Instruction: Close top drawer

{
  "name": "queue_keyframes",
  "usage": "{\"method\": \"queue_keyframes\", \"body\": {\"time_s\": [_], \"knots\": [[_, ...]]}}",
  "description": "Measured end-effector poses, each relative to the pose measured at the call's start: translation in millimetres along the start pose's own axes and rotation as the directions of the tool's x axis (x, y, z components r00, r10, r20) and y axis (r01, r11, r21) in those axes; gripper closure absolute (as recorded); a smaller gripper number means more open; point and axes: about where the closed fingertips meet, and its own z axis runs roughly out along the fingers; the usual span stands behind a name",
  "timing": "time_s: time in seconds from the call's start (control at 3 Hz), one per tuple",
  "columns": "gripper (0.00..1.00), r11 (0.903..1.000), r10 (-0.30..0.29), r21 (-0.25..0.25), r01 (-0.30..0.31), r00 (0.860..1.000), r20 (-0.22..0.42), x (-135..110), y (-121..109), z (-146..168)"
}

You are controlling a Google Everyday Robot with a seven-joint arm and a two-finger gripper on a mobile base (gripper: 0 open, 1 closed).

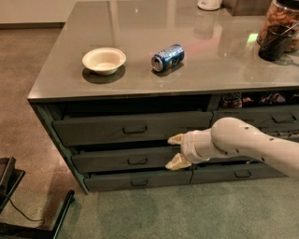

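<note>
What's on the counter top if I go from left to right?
White bowl → blue can → white thing at the back → dark cup. Lower down, the open gripper is in front of the drawers, just below the top drawer.

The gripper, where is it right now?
In the camera view the gripper hangs open just below the front of the top drawer, roughly under the blue can lying on the counter.
</note>
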Motion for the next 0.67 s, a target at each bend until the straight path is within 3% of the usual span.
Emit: {"method": "queue_keyframes", "body": {"time_s": [0.33,0.67], "knots": [[0.00,1.0000,0.000,0.000,0.000,1.000,0.000,-0.1,0.1,0.1],[0.00,1.0000,0.000,0.000,0.000,1.000,0.000,-0.1,0.1,0.1]]}}
